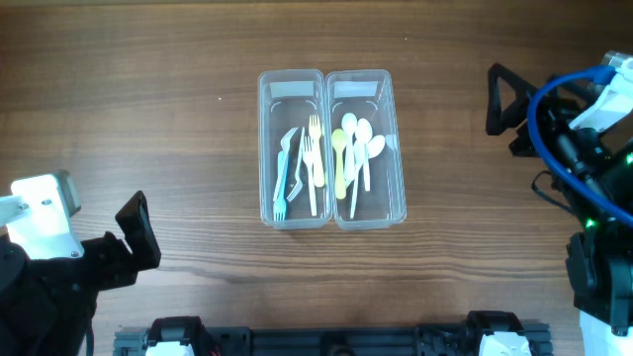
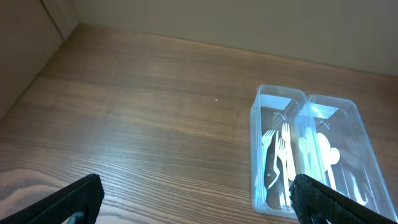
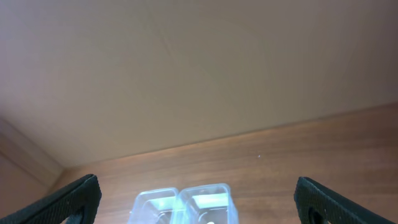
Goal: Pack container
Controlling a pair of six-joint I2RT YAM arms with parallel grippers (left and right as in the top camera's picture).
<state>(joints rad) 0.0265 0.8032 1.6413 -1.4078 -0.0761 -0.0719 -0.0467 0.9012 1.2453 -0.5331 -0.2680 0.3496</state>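
So, two clear tubs touching side by side mid-table (image 1: 148,99). The left container (image 1: 292,87) has forks (image 1: 308,170), one of them a yellow fork (image 1: 316,148), and the right container (image 1: 358,87) has spoons (image 1: 362,133), one a yellow spoon (image 1: 339,158). The pale pieces overlap too much to count. The left gripper (image 2: 196,186) and right gripper (image 3: 196,183) are both spread wide, holding nothing, well apart from the tubs on either side.
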